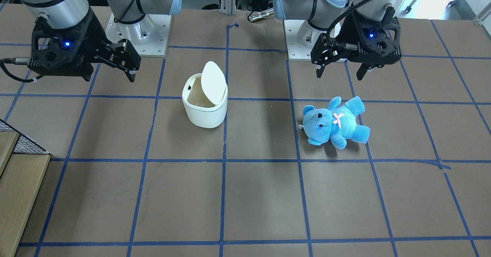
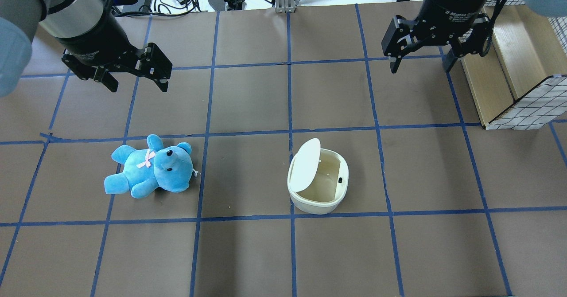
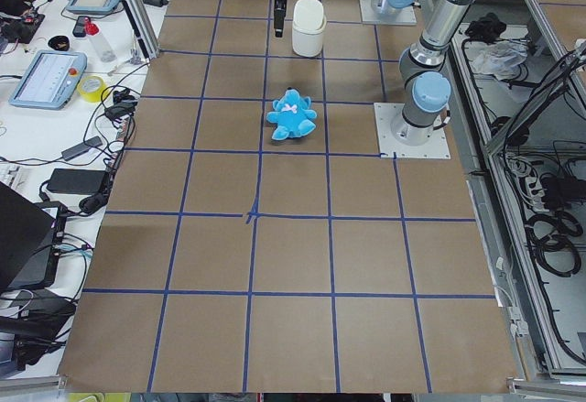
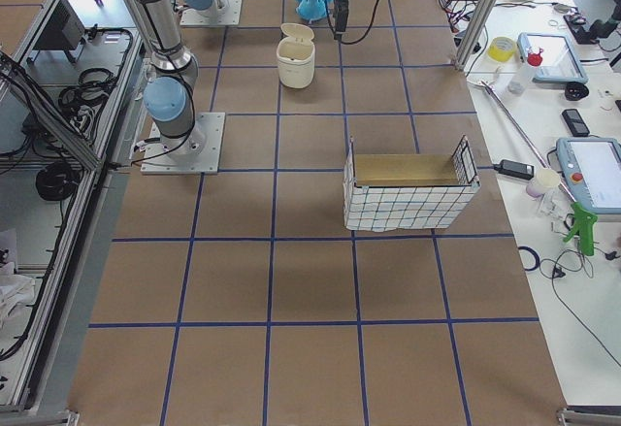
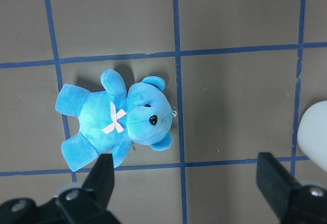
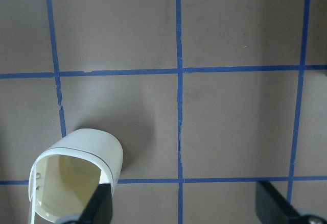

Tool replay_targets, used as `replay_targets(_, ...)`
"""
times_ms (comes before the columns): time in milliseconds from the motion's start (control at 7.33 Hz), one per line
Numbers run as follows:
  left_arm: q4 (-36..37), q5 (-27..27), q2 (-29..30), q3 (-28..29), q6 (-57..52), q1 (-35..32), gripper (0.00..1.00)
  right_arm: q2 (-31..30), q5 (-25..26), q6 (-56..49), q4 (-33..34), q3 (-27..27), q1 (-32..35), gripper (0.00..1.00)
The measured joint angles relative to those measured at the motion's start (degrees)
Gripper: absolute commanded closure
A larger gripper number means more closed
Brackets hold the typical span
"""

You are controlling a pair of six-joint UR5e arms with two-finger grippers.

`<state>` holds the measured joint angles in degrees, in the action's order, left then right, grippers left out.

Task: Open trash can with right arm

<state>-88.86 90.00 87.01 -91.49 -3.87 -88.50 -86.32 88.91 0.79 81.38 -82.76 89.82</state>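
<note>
The white trash can point(image 2: 318, 195) stands on the table right of the middle, its flip lid point(image 2: 304, 164) raised upright and the empty beige inside showing. It also shows in the front view point(image 1: 205, 111) and at the lower left of the right wrist view point(image 6: 76, 175). My right gripper point(image 2: 421, 69) is open and empty, hovering well beyond the can and to its right, apart from it. My left gripper point(image 2: 138, 86) is open and empty, hovering beyond a blue plush bear point(image 2: 150, 166).
A wire basket with a wooden box inside point(image 2: 509, 80) stands at the table's right edge, close to my right gripper. The bear lies on its back left of the can. The arm bases point(image 1: 138, 30) sit at the robot side. Blue tape lines grid the brown table.
</note>
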Motion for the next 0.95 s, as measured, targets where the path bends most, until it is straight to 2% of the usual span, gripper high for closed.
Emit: replay_targets(955,0.00,0.00,0.00,0.00,0.00,0.00,0.00,0.10,2.01,0.00,-0.91,-0.12,-0.10,0.00)
